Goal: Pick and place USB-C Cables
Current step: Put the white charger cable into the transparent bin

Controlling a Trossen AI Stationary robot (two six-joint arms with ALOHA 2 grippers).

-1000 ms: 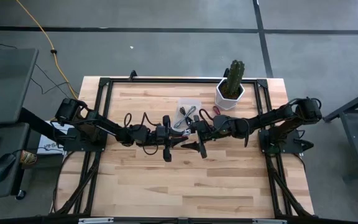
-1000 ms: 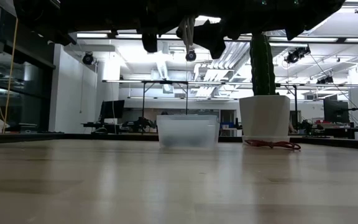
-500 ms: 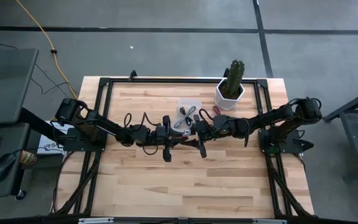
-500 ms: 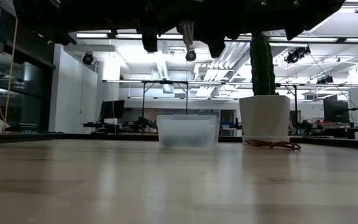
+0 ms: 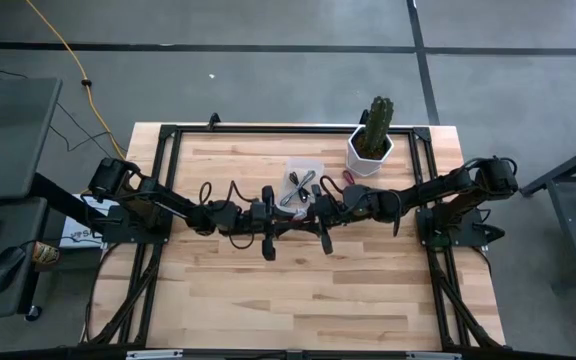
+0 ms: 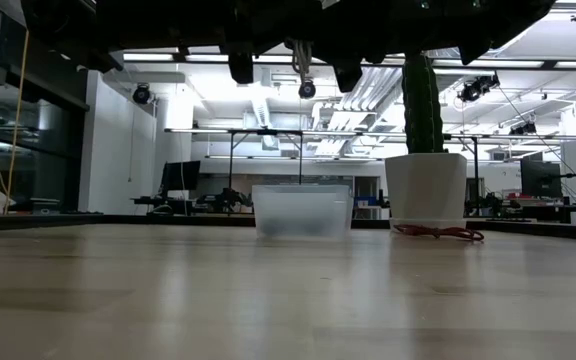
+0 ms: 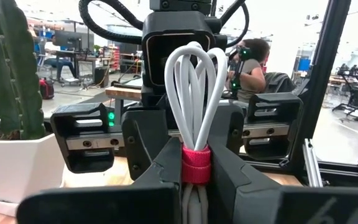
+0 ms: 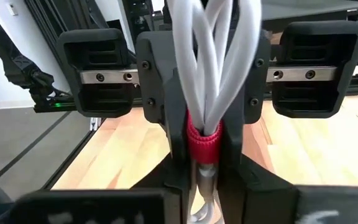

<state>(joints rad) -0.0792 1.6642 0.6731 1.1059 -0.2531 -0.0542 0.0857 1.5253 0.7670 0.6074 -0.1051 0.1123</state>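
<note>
While both arms meet mid-air above table (image 5: 268,300) centre, just front of clear bin (image 5: 303,177), white cable with red band (image 7: 196,134) sits between two grippers. Left gripper (image 7: 196,177) fingers clamped on band end. Right gripper (image 8: 202,155) fingers closed against same bundle at red band, loops sticking out past both. Other cables (image 5: 300,186) lie in bin. Dark red cable (image 6: 438,232) on table at base of white cactus pot (image 5: 370,152), right of bin.
</note>
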